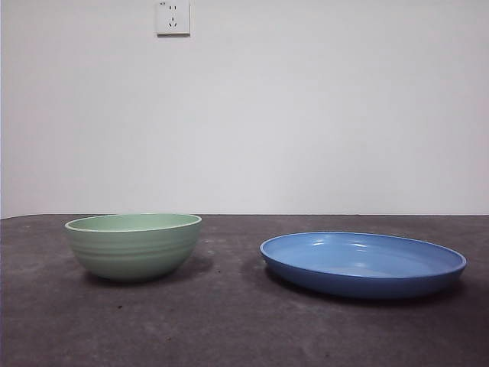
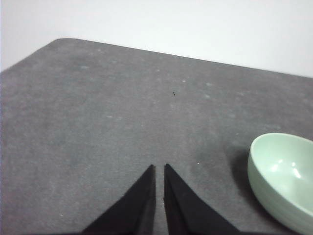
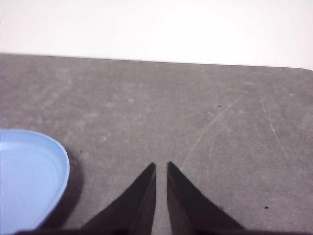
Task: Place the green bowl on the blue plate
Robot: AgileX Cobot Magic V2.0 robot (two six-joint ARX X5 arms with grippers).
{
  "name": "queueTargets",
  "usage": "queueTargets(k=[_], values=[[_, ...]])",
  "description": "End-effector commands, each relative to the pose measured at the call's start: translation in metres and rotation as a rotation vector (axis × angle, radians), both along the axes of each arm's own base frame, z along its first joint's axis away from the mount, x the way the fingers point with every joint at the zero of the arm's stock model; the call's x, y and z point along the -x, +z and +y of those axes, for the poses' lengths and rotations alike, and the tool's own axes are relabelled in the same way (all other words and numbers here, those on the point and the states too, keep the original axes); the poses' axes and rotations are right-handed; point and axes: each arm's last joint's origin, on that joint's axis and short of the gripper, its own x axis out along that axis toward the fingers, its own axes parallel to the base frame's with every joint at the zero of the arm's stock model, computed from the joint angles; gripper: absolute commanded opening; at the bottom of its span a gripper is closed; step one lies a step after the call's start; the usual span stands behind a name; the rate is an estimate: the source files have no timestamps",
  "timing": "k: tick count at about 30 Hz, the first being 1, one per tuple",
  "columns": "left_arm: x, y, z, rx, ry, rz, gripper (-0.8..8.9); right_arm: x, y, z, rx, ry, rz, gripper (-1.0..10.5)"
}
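Two dishes are seen on the dark grey counter point(image 1: 229, 321), and neither is held. The green bowl point(image 1: 134, 245) is set upright toward the counter's left side in the front view, its ridged outside and lighter rim plainly shown. The blue plate point(image 1: 363, 264) is laid flat toward the right side, well apart from the bowl, with a strip of bare counter between them. The plate is seen to be wider and much shallower than the bowl, and nothing is carried in either. Both are placed well short of the counter's far edge, behind which a pale wall point(image 1: 306, 115) is seen, with a white socket point(image 1: 173, 17) fixed high on it.

No arm is shown in the front view. In the left wrist view the left end effector point(image 2: 159, 169) is held above bare counter with its two black jaws drawn together to a narrow slit, nothing between them; the green bowl point(image 2: 283, 178) is seen off to one side of it, not touched. In the right wrist view the right end effector point(image 3: 161, 166) is likewise held over bare counter, its jaws nearly closed and nothing gripped; part of the blue plate point(image 3: 27, 178) is seen to its side, clear of the jaws.
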Motion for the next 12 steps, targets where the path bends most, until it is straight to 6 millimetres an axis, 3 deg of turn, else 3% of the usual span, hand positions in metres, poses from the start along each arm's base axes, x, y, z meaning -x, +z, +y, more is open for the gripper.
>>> queueTargets(k=[1, 12], values=[[-0.0007, -0.0069, 0.0003, 0.081, 0.017, 0.029, 0.27, -0.0002, 0.0001, 0.0004, -0.124, 0.004, -0.010, 0.3], [0.0009, 0.0015, 0.0002, 0.206, 0.035, 0.018, 0.15, 0.0007, 0.0048, 0.0028, -0.288, 0.070, -0.011, 0.2]])
